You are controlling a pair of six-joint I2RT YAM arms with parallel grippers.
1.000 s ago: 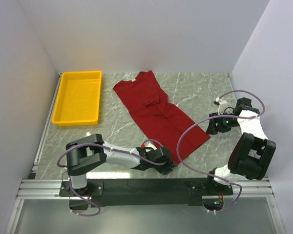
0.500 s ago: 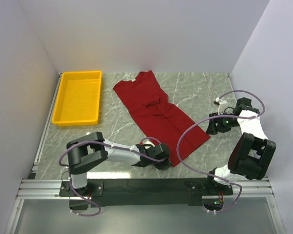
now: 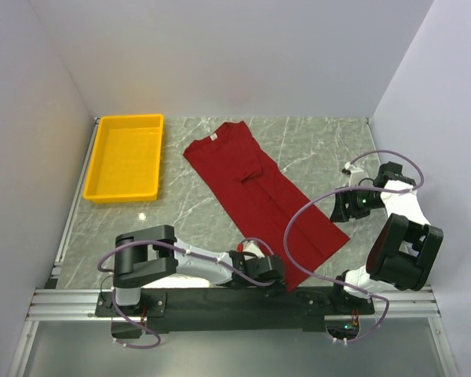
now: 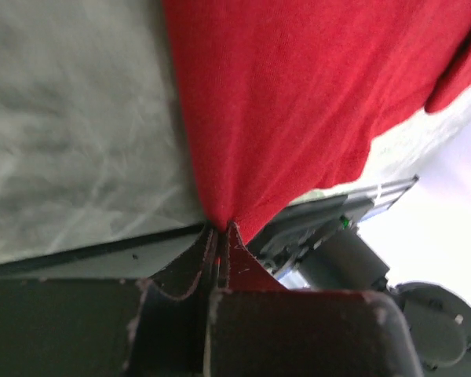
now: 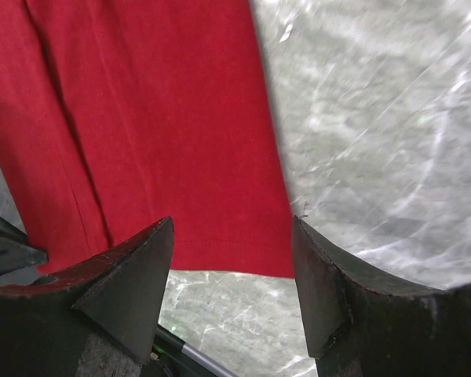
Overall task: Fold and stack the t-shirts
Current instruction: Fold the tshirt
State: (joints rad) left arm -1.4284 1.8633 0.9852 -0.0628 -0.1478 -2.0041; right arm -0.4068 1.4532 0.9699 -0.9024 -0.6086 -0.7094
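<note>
On the tabletop, a limp red t-shirt lies diagonally, one hem corner pinched in the left claw, the right claw spread over the other corner, the likely second hold.

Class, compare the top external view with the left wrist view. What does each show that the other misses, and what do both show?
Only the top external view shows the yellow tray, the white neck label and the right pincer. Only the left wrist view shows the left pincer close up, its jaws shut on the edge of the t-shirt. Both show the red t-shirt lying on the marble table.
</note>
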